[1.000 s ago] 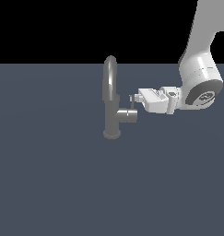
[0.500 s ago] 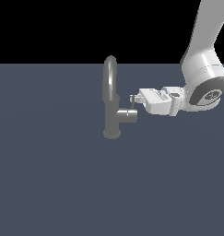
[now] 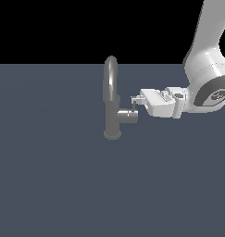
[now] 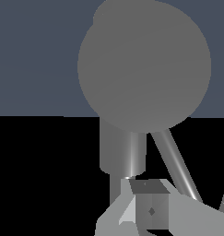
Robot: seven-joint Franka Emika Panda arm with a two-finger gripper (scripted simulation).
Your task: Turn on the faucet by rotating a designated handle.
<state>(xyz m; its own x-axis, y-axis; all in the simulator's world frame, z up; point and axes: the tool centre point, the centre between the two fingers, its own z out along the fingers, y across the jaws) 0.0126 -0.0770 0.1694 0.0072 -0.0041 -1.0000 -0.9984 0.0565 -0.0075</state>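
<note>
Slate-blue floor point(image 3: 49, 185) runs to a black backdrop, and the faucet point(image 3: 112, 109) stands upright on it near the middle, gooseneck arching overhead. Its stubby side cylinder points toward the exterior view's right, long axis horizontal; the handle point(image 3: 134, 104), a thin rod, rises from that end. The gripper point(image 3: 135, 101) reaches in level from the right, fingertips at the rod; its opening cannot be told.

Light: even, flat — no cast shadows on the floor point(image 3: 49, 185).
Glare: soft streaks along the faucet point(image 3: 111, 99).
Sharpness: crisp, no blur — edges slightly jagged.
Background: pure black.
</note>
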